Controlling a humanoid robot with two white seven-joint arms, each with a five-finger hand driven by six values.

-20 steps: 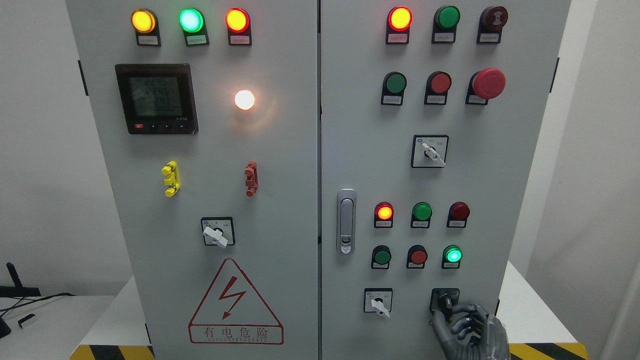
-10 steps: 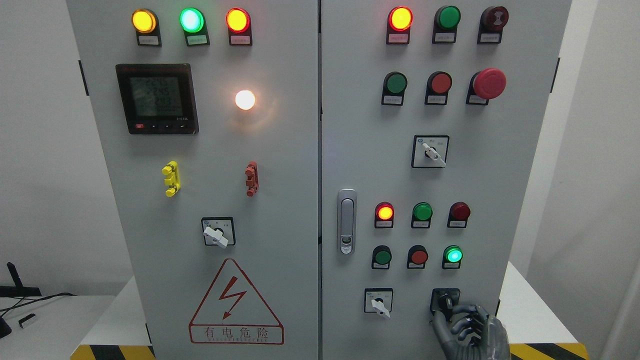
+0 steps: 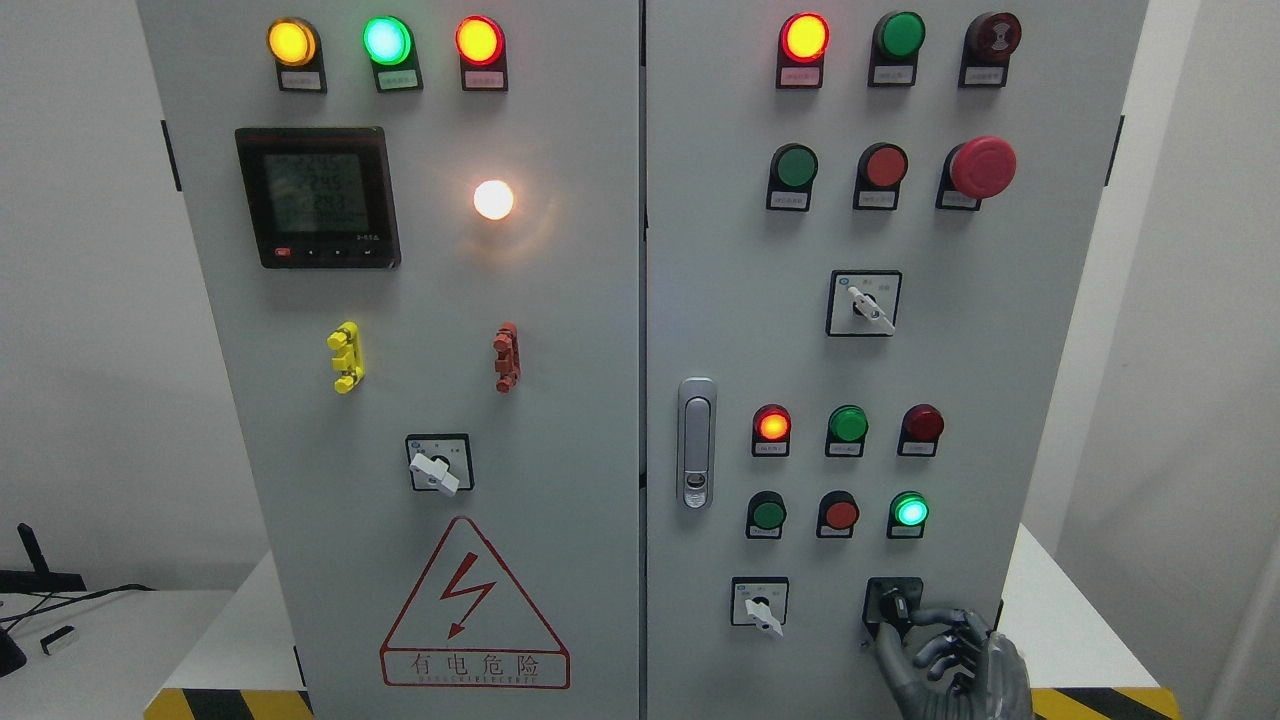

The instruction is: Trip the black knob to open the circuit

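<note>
The black knob [image 3: 893,602] sits in a black square plate at the lower right of the grey cabinet's right door [image 3: 720,300]. My right hand [image 3: 903,633], dark grey, comes up from the bottom edge just right of and below the knob. Its thumb [image 3: 884,645] lies under the knob and its index finger [image 3: 925,617] reaches across to the knob's lower right side, pinching it. The other fingers are curled below. The palm hides the panel under the knob. My left arm does not show.
A white-handled selector switch [image 3: 760,606] is left of the knob, and a lit green lamp [image 3: 909,511] is above it. A door latch [image 3: 695,442] sits by the door seam. The cabinet stands on a white table [image 3: 1060,630] with a yellow-black striped edge.
The whole picture has drifted a few pixels to the right. My right hand has shifted slightly right and lower.
</note>
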